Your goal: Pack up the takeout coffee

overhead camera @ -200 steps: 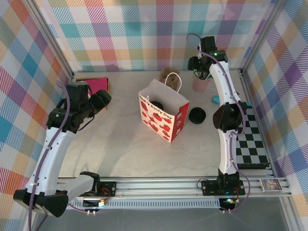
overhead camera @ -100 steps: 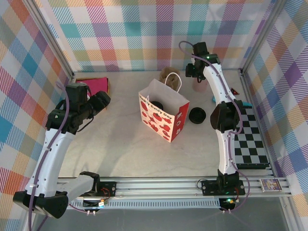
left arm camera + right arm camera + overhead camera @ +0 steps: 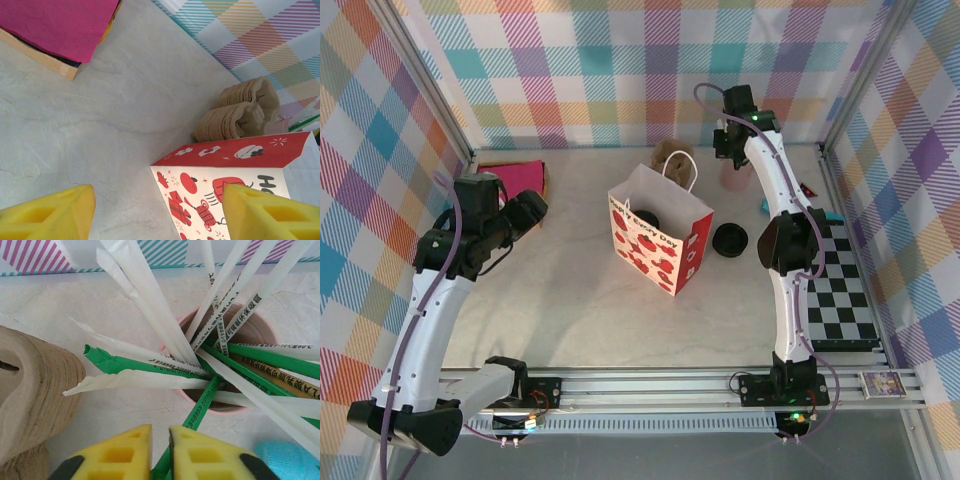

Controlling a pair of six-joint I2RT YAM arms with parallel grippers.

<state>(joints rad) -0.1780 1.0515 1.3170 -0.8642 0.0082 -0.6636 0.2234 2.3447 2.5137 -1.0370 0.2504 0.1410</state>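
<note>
Hand of right arm (image 3: 161, 441) pinches green straw (image 3: 200, 406) by pink cup (image 3: 250, 330).

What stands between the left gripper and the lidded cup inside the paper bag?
The wall of the paper bag: the left gripper hangs beside it, the lidded cup inside. Over the open top, nothing visible blocks.

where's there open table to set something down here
Widest bare table lies between the red paper bag and the near rail. A smaller patch sits between the bag and the pink stack, by the left hand. Back right is crowded: straw cup, carrier stack, black lid, and the right hand pinching a green straw.
</note>
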